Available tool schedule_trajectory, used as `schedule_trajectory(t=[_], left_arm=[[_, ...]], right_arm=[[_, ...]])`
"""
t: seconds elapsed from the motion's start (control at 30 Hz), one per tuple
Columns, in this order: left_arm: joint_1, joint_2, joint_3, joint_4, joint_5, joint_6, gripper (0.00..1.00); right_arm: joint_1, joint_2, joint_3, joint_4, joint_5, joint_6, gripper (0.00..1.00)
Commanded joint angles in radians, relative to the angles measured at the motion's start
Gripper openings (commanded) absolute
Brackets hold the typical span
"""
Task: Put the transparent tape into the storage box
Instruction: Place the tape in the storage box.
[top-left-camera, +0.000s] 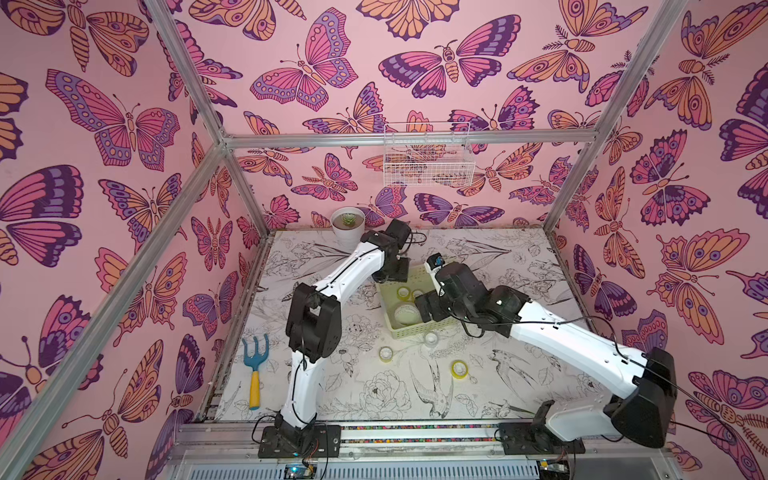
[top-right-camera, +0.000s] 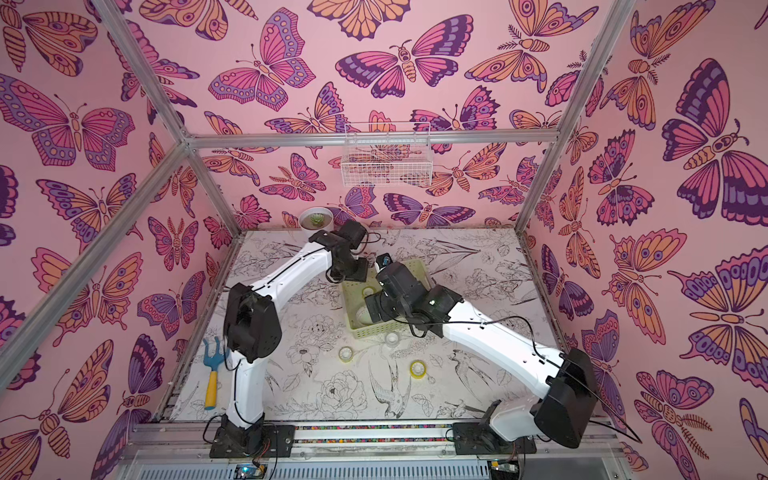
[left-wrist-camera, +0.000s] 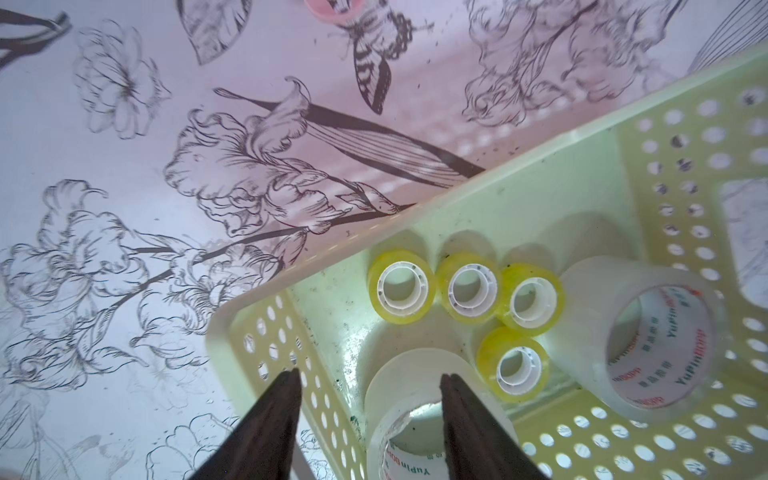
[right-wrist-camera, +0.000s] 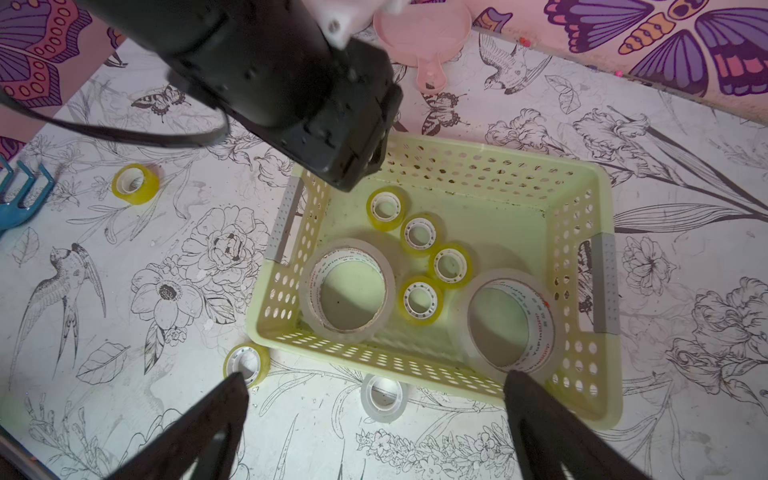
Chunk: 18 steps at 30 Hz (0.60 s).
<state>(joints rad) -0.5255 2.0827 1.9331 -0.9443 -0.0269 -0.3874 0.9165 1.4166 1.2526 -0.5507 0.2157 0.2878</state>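
Note:
The storage box (top-left-camera: 398, 329) (right-wrist-camera: 374, 358), a pale yellow-green perforated basket, sits mid-table. Inside lie several small yellow transparent tape rings (right-wrist-camera: 419, 298) (left-wrist-camera: 402, 286) and two wide whitish rolls (right-wrist-camera: 308, 286) (left-wrist-camera: 648, 332). On the table outside it lie a yellow ring (top-left-camera: 385, 353), a clear ring (top-left-camera: 431, 338) (right-wrist-camera: 384, 397) against the box's near wall, and another yellow ring (top-left-camera: 459, 368). My left gripper (left-wrist-camera: 368, 376) hangs open over a corner of the box, holding nothing, one finger above a wide roll (left-wrist-camera: 415, 374). My right gripper (right-wrist-camera: 374, 378) is wide open above the clear ring.
A white pot with a succulent (top-left-camera: 348, 226) stands at the back left. A blue and yellow garden fork (top-left-camera: 254, 374) lies near the left edge. A white wire basket (top-left-camera: 428, 156) hangs on the back wall. A pink dish (right-wrist-camera: 422, 29) lies behind the box.

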Motion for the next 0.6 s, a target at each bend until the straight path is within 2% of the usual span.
schedule_trajectory(t=[0.0,0.1,0.23,0.33,0.4,0.57], left_arm=[[0.033,-0.070,-0.061,-0.033,-0.037,-0.023,0.64],[0.061,-0.135,-0.122,-0.033,-0.054,-0.042,0.68],[0.108,-0.220,-0.225,-0.032,-0.081,-0.070,0.69],[0.151,-0.286,-0.312,-0.030,-0.107,-0.105,0.79],[0.179,-0.328,-0.367,-0.029,-0.115,-0.117,0.79],[0.247,-0.429,-0.501,-0.022,-0.144,-0.158,0.92]], right_arm=[[-0.005,0.028,0.041,0.025,-0.039,-0.008,0.99],[-0.005,0.056,0.062,0.045,-0.088,-0.026,0.99],[-0.005,0.103,0.099,0.063,-0.153,-0.032,0.99],[-0.001,0.135,0.127,0.075,-0.199,-0.037,0.99],[0.002,0.145,0.144,0.080,-0.219,-0.042,0.99],[0.023,0.238,0.203,0.080,-0.272,-0.065,0.99]])
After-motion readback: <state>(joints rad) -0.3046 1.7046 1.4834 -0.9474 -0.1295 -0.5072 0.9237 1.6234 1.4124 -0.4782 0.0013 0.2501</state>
